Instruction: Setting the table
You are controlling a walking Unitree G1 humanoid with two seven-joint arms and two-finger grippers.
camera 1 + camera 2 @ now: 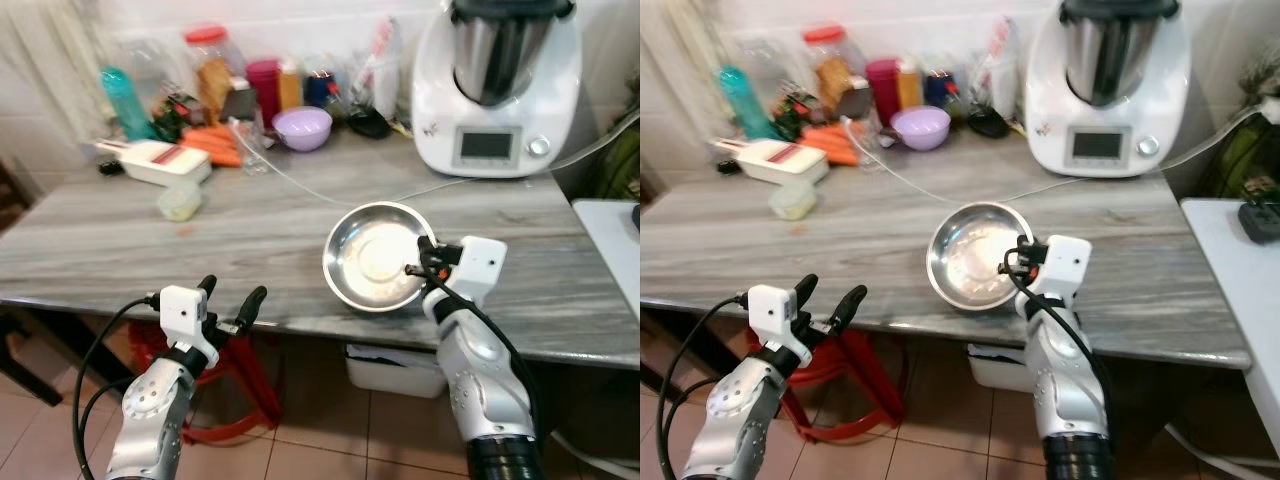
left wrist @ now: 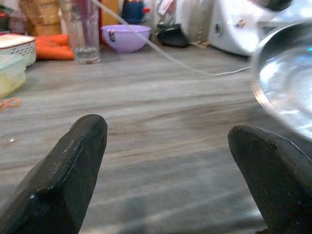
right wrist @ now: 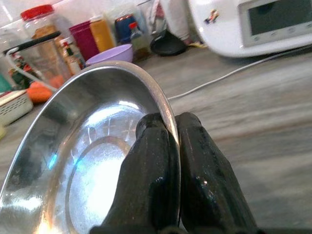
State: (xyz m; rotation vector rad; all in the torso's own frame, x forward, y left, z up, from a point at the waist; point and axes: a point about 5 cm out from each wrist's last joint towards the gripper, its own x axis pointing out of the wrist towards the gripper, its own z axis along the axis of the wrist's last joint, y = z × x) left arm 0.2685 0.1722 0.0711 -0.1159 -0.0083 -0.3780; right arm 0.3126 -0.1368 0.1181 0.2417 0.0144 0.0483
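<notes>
A shiny steel bowl (image 1: 378, 255) is tilted above the grey wooden table (image 1: 200, 240), near its front edge. My right gripper (image 1: 420, 268) is shut on the bowl's right rim, one finger inside and one outside (image 3: 168, 146). My left gripper (image 1: 228, 298) stands open at the table's front edge, left of the bowl, with nothing between its fingers (image 2: 68, 165). In the left wrist view the steel bowl (image 2: 285, 92) sits beyond its far finger.
A white kitchen machine (image 1: 497, 85) stands at the back right, its cable (image 1: 330, 195) trailing across the table. At the back left are a purple bowl (image 1: 302, 127), carrots (image 1: 212, 145), jars, bottles, a white slicer (image 1: 155, 160) and a small pale container (image 1: 180, 200). Red stool under the table.
</notes>
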